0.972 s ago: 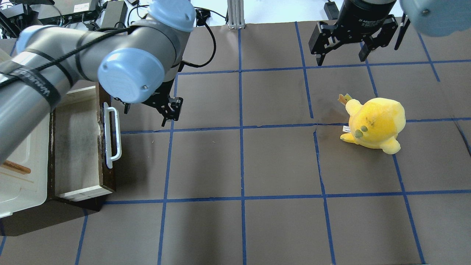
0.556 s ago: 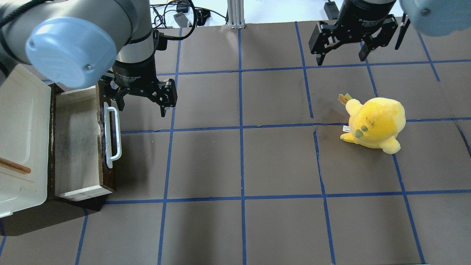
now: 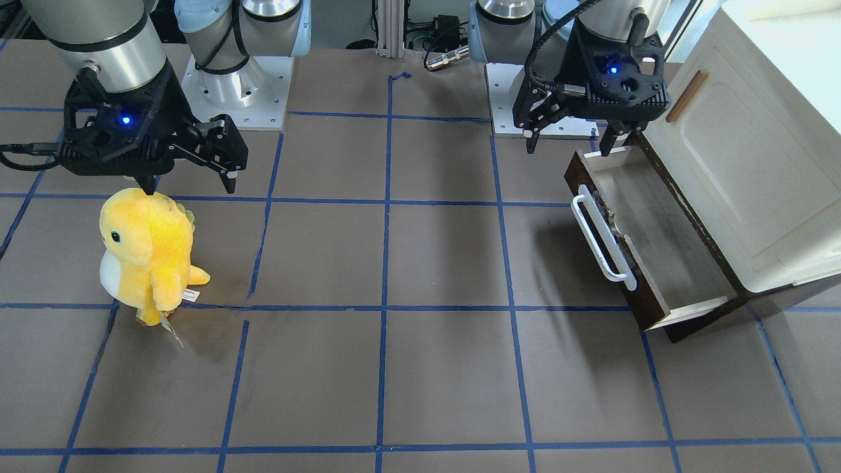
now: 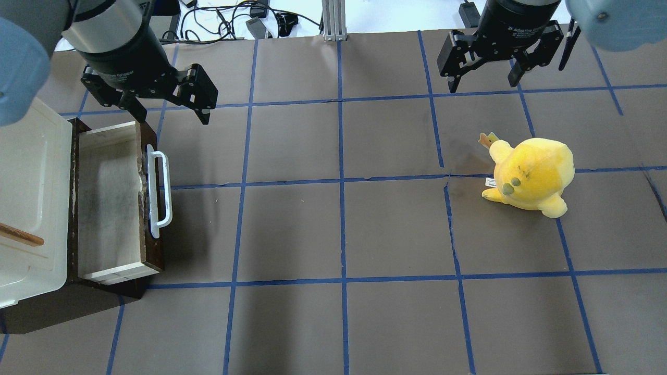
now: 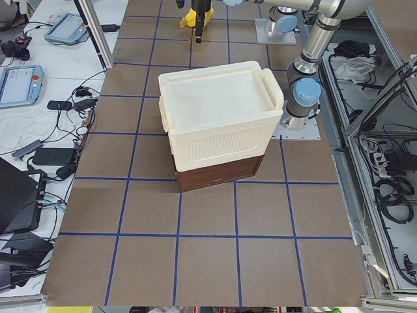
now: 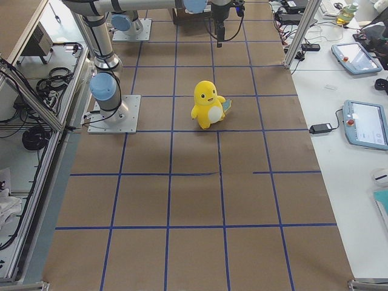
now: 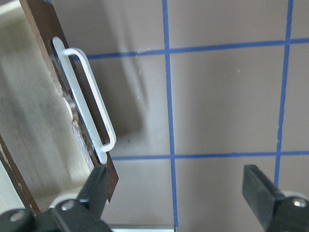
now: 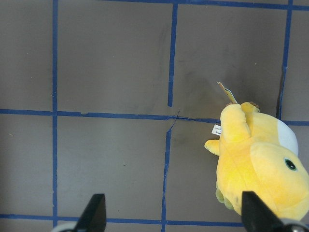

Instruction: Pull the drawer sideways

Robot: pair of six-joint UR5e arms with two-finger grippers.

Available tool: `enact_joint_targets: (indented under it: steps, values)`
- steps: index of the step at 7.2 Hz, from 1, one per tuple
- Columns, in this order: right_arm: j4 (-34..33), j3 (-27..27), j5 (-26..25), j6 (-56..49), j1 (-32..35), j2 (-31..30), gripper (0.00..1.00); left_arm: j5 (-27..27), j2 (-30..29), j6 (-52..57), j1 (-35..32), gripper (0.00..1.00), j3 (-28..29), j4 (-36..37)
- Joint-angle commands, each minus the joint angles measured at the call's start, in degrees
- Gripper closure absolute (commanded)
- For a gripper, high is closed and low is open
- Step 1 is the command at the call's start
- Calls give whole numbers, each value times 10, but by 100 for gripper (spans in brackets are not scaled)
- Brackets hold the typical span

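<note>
The drawer (image 4: pixel 109 198) stands pulled out of the cabinet at the table's left, with its pale inner box bare and its dark brown front carrying a long white loop handle (image 4: pixel 158 192). It also shows in the front-facing view (image 3: pixel 663 243). My left gripper (image 4: pixel 172 117) is open and empty. It hovers just beyond the drawer's far end, apart from the handle. The left wrist view shows the handle (image 7: pixel 89 99) ahead of the open fingers (image 7: pixel 94 188). My right gripper (image 4: pixel 482 86) is open and empty at the far right.
A cream cabinet (image 4: pixel 26 182) with a small wooden handle (image 4: pixel 21 235) sits over the drawer's frame. A yellow plush toy (image 4: pixel 531 174) stands on the right half, below the right gripper. Blue tape lines grid the brown table (image 4: pixel 338 234).
My left arm has risen, away from the handle's far end. Its gripper stayed open. The drawer, the toy and the right arm have not moved.
</note>
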Motion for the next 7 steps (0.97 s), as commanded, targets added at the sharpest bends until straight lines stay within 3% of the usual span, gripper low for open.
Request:
enact_joint_targets:
  steps: [1,7]
  values:
    - [0,0,0,0,0,0,0,-36,2,16,36,0,-2,13]
    - [0,0,0,0,0,0,0,-36,-9,35,40,0,-9,69]
